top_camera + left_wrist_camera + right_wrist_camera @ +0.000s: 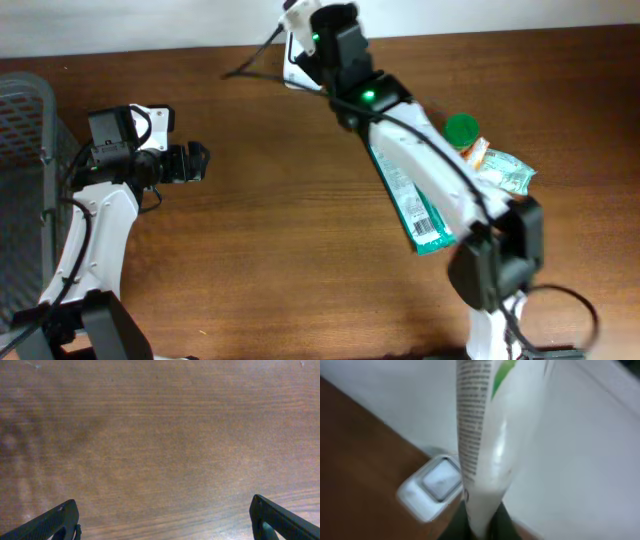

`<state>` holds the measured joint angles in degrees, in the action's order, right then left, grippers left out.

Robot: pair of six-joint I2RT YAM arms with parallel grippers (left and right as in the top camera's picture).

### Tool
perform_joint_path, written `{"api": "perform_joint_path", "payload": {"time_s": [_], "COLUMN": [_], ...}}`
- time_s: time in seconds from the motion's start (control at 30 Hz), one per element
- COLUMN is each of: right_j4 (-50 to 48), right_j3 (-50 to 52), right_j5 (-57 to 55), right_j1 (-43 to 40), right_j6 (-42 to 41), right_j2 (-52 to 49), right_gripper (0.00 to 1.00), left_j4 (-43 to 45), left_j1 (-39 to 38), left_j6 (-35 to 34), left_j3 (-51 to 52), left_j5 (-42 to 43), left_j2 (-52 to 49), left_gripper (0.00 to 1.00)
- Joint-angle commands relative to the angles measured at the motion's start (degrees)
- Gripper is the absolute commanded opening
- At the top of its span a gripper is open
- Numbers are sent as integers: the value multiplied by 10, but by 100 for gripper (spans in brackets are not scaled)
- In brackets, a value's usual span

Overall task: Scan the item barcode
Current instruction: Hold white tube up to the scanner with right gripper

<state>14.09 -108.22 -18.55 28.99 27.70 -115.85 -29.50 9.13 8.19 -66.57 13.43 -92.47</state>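
**A:** How do the jaws stand?

**B:** The right gripper (481, 522) is clamped tight on a white pouch (480, 435) with fine print and a green mark. The pouch stands upright from between the fingers. The left gripper (165, 520) is spread wide and holds nothing, above bare wooden table (160, 435).

**A:** Where is the pouch?

**B:** At the table's far edge, high above a white scanner (432, 485) with a glass window. Nearer the right arm's base lie a teal packet (418, 220), a green-capped container (462, 130) and a green wrapper (505, 172).
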Motion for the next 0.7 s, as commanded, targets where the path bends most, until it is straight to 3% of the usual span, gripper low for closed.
{"api": "perform_joint_path", "payload": {"time_s": [0.0, 0.1, 0.17, 0.4, 0.53, 0.67], "right_j4": [-117, -266, -313, -282, -283, -283], "right_j3": [-12, -12, -12, -12, -12, -12], "right_j5": [-134, -169, -168, -193, -183, -179], "right_j1": [2, -5, -18, -24, -19, -12], "right_j6": [197, 305, 310, 315, 428, 435], "right_j2": [-87, -173, -207, -235, -235, -235], "right_gripper": [4, 4, 4, 4, 4, 4], "left_j4": [-1, -1, -1, -1, -1, -1], "left_j1": [2, 2, 2, 2, 2, 2], "left_j6": [11, 11, 11, 11, 11, 11], "left_j3": [-3, -3, -3, -3, -3, -3], "left_j5": [2, 2, 2, 2, 2, 2], "left_j2": [1, 1, 1, 1, 1, 1], "left_gripper": [99, 99, 99, 99, 99, 99]}}
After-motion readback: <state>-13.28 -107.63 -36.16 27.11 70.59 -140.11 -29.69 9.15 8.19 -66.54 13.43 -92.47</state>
